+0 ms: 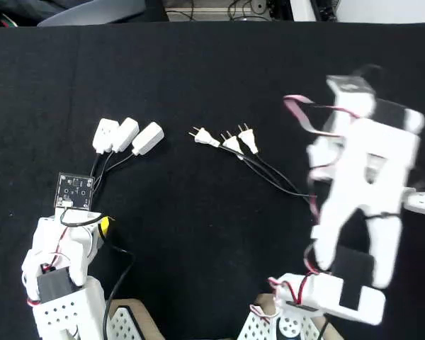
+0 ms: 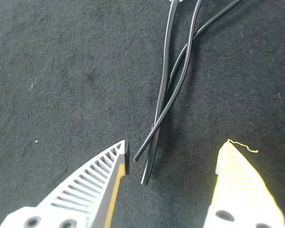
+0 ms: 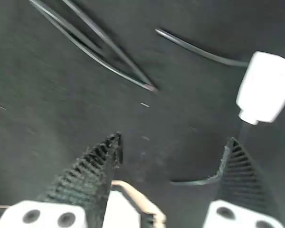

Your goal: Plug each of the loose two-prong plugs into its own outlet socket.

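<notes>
The left jaws are spread, and the cut ends of three black socket cords (image 2: 167, 95) lie between their tips on the black counter (image 2: 61, 71). The right jaws are spread too and grip nothing. Past their tips lie the ends of the plug cords (image 3: 99, 50) and a white block (image 3: 266, 85) on its own cord; whether it is a plug or a socket I cannot tell. From above, the right arm (image 1: 361, 205) hides where the plug cords run out, and the left arm (image 1: 60, 276) covers the socket cords' ends. Three white outlet sockets (image 1: 126, 136) fan out side by side left of centre. Three two-prong plugs (image 1: 227, 140) lie bunched to their right, unplugged, with bare counter between the two groups. The counter's far edge runs well beyond both.
</notes>
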`<act>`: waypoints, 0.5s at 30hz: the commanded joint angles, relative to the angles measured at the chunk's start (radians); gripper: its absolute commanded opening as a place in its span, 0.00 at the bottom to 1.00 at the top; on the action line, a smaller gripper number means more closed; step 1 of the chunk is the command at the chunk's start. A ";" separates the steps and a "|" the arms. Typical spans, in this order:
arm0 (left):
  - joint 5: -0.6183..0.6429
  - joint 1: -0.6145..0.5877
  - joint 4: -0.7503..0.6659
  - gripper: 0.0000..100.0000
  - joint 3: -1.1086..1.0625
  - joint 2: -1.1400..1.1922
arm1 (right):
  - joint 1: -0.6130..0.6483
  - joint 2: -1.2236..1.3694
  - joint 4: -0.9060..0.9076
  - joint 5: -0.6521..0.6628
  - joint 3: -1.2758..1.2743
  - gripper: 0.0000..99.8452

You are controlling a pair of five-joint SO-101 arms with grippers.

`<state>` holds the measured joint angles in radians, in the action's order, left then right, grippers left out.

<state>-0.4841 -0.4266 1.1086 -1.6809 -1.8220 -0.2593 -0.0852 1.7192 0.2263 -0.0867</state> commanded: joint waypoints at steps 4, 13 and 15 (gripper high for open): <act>0.008 -0.013 -0.021 0.30 -0.018 -0.003 | 0.374 -0.001 -0.121 -0.516 0.048 0.31; 0.008 -0.016 -0.021 0.30 -0.018 -0.003 | 0.592 0.124 -0.603 -1.016 -0.073 0.31; 0.008 -0.018 -0.021 0.30 -0.018 -0.003 | 0.615 0.194 -0.689 -1.080 -0.090 0.31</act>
<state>-0.4841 -0.4358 1.1086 -1.6809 -1.8220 0.3176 0.0514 1.1623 -0.7649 -0.1711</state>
